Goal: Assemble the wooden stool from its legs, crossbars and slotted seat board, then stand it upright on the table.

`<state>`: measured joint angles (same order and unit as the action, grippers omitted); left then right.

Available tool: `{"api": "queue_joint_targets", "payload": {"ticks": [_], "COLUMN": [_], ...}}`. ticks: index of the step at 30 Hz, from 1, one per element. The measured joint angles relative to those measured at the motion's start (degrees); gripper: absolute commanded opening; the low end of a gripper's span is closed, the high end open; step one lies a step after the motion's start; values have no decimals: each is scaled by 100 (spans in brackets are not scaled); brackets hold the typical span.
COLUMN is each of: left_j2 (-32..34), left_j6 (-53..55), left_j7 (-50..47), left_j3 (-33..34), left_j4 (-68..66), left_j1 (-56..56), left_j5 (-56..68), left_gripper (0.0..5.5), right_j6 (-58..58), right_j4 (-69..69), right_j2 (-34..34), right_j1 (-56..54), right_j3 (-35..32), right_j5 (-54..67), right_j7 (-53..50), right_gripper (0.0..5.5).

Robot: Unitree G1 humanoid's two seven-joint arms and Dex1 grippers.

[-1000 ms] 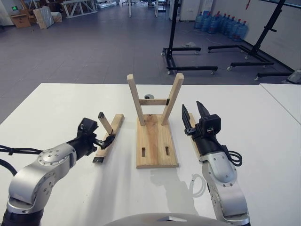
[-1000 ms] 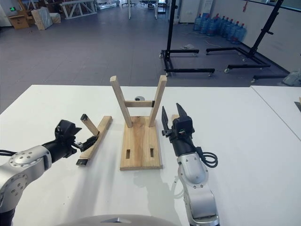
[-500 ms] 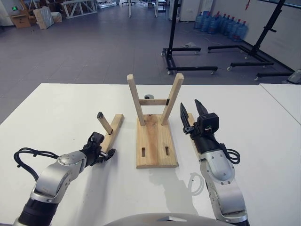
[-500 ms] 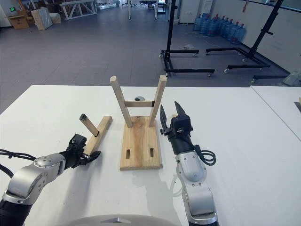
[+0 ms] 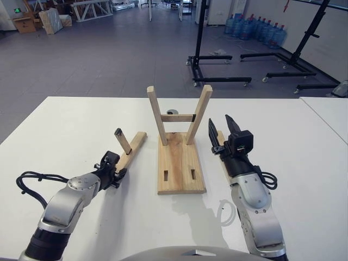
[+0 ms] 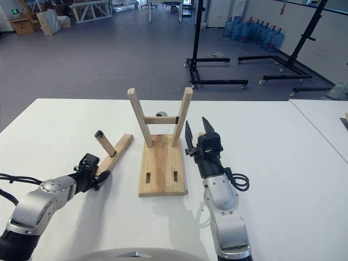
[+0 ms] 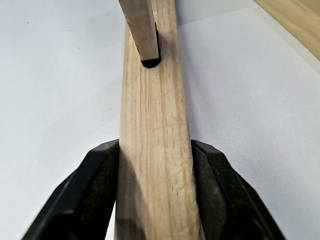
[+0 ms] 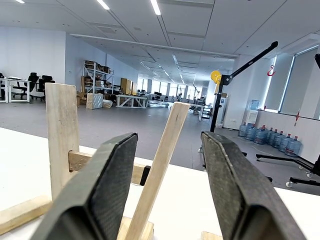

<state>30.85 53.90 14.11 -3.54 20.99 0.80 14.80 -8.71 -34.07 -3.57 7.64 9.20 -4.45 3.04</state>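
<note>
On the white bench [image 5: 65, 125], a pale slotted wooden seat board [image 5: 181, 175] holds two upright legs [image 5: 155, 115]. At nine o'clock, left gripper [image 5: 116, 174] clamps a loose leg [image 5: 133, 149]; right gripper [image 5: 219, 129] fingers apart.

The left gripper [image 7: 155, 150], clamped on the loose leg [image 5: 133, 148], is coming down from a raised pose to the table. It is at the leg's near end and swinging the leg's far end closer to the seat board [image 5: 181, 166]. The right gripper [image 5: 219, 119], fingers spread, is edging slightly toward the seat board.
</note>
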Motion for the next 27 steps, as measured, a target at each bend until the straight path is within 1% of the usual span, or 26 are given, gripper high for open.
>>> {"api": "queue_joint_targets", "payload": {"ticks": [1, 2, 5, 7, 9, 11, 14, 16, 19, 20, 21, 23, 27], "left_j2": [-80, -310, -666, -929, -963, -964, -964, -960, -951, -942, -898, -769, -657], "left_j6": [-70, -360, -1480, -2244, -2670, -2964, -3229, -3329, -3353, -3353, -3336, -3320, -3325], "left_j7": [-115, -375, -1023, -1441, -1544, -1465, -1130, -714, 30, 196, 674, 1434, 1709], "left_j3": [36, 173, 452, 497, 509, 477, 342, 197, -44, -102, -263, -603, -799], "left_j4": [-9, -75, -169, -324, -343, -324, -323, -303, -52, 32, 321, 941, 1206], "left_j1": [-101, -312, -1189, -1794, -2209, -2407, -2415, -2415, -2414, -2414, -2413, -2415, -2360], "left_j5": [-38, -191, -655, -989, -1171, -1187, -1156, -1070, -712, -611, -307, 112, 72], "left_gripper": [206, 206, 206, 206, 206, 206, 206, 206, 206, 206, 206, 206, 206], "right_j6": [-4, -58, -263, -651, -1095, -1654, -2244, -2488, -2654, -2690, -2758, -2784, -2661], "right_j4": [7, 31, 157, 187, 159, 161, 232, 347, 428, 427, 433, 444, 422], "right_j2": [-12, -36, -98, -267, -294, -279, -354, -508, -761, -822, -989, -1283, -1360], "right_j1": [-35, -126, -488, -987, -1437, -1786, -2345, -2651, -2839, -2858, -2908, -3117, -2960], "right_j3": [-35, -96, -342, -761, -1121, -1520, -2096, -2395, -2691, -2730, -2779, -2790, -2685], "right_j5": [11, 63, 341, 801, 1532, 2717, 4669, 5976, 7741, 8075, 8980, 10076, 10387], "right_j7": [28, 79, 248, 460, 592, 623, 460, 262, -126, -204, -467, -948, -1418], "right_gripper": [234, 234, 234, 234, 234, 234, 234, 234, 234, 234, 234, 234, 234]}}
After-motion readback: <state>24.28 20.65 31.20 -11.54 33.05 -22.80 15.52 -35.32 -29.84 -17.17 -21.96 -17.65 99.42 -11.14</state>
